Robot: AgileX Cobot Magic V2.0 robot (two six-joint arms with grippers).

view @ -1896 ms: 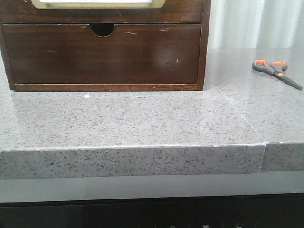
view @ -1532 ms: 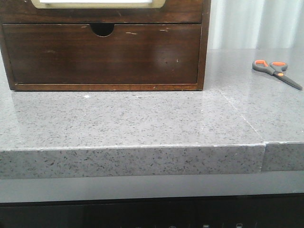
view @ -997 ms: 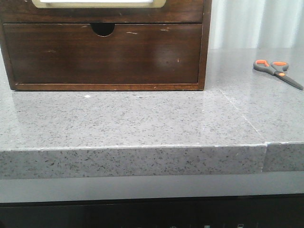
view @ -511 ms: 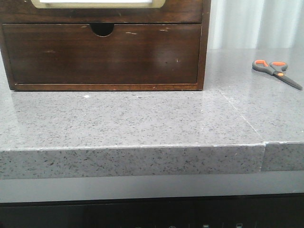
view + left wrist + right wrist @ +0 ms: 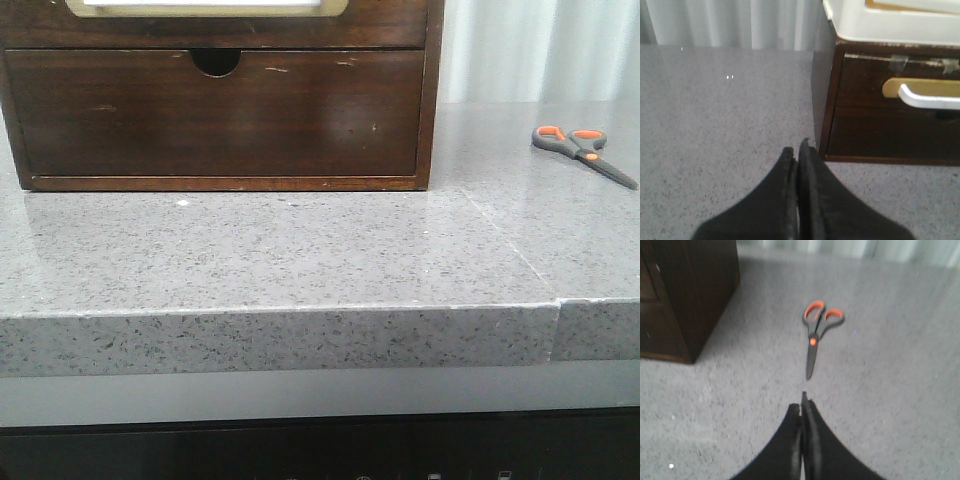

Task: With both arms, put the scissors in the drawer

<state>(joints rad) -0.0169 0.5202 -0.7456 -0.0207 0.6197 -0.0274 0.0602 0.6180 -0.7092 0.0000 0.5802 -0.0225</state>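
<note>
One pair of scissors (image 5: 815, 335) lies flat on the grey speckled surface (image 5: 300, 250), well right of the cabinet (image 5: 430, 100). Two drawers show: the panelled drawer (image 5: 890, 100), cut off at the front view's top, and a notched one (image 5: 215, 115) below it. My left gripper (image 5: 798, 150) and right gripper (image 5: 803, 402) are both pressed together, empty. Pale curtains (image 5: 540, 50) hang behind.

It looks like a home kitchen or a mock-up of one: a speckled grey stone worktop (image 5: 280, 250) with a thick polished edge. A dark wooden drawer chest (image 5: 220, 110) stands on it, and pale pleated curtains (image 5: 540, 50) hang behind.
</note>
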